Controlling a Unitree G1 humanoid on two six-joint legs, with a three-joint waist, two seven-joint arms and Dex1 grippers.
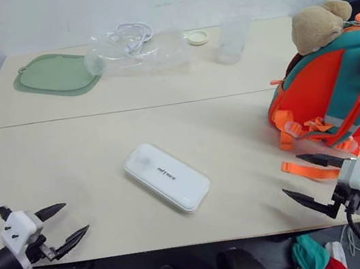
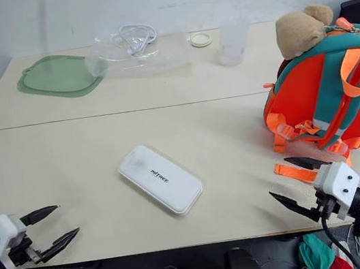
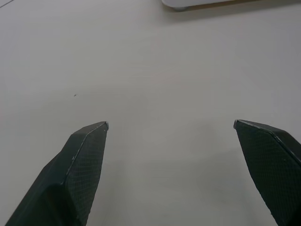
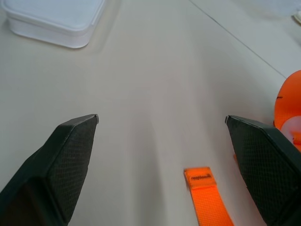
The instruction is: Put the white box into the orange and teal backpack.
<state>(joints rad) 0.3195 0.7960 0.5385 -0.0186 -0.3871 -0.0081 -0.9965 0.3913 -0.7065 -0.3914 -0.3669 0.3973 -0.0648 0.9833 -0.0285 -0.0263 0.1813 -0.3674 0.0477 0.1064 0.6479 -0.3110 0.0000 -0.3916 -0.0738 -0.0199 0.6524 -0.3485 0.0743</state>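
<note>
White box (image 1: 167, 176) lies flat on the surface (image 1: 100, 154), well apart from the orange and teal backpack (image 1: 335, 91). We see left gripper (image 1: 64, 226) and right gripper (image 1: 308, 178) jaws wide, empty.

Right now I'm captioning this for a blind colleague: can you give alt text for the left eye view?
A white box lies flat mid-table, untouched, between the open left gripper and open right gripper. The orange and teal backpack stands at the table's right edge. A green mat and clear bag with white cable lie at the far side.
</note>
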